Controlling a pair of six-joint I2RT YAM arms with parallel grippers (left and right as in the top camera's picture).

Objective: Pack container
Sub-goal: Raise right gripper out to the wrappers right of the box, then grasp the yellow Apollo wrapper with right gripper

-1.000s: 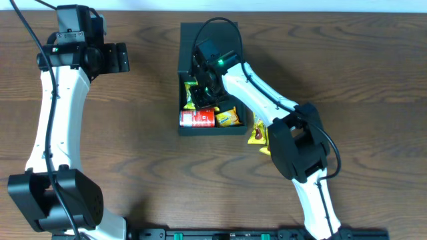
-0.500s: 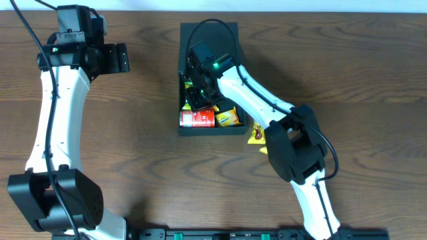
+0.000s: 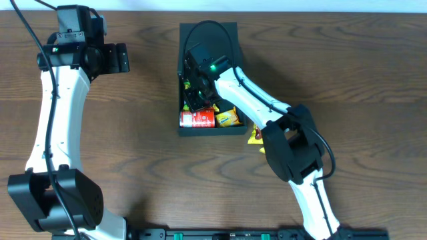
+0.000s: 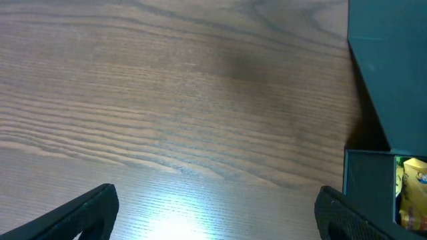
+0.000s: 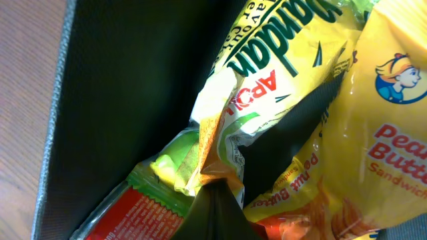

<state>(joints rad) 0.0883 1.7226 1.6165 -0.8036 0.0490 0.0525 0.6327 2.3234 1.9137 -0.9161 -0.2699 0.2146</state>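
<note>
The dark teal container (image 3: 235, 131) stands at the table's middle with its flap lid (image 3: 227, 32) open at the back. It holds a red can (image 3: 197, 119) and yellow snack packets (image 3: 228, 118). My right gripper (image 3: 195, 93) reaches down inside it on the left. In the right wrist view its fingers (image 5: 215, 190) are pinched on the corner of a yellow-green snack packet (image 5: 267, 73), beside a yellow peanut butter packet (image 5: 380, 127) and the red can (image 5: 127, 210). My left gripper (image 3: 121, 58) is open and empty over bare table (image 4: 217, 220), left of the container (image 4: 365, 180).
Two more yellow packets lie on the table by the container's front right corner, partly under my right arm. The container's dark inner wall (image 5: 133, 80) is close on the gripper's left. Brown wooden table (image 3: 373, 80) lies all round.
My right gripper has moved a little to the left inside the container, with the arm swinging left after it. The left arm has not moved.
</note>
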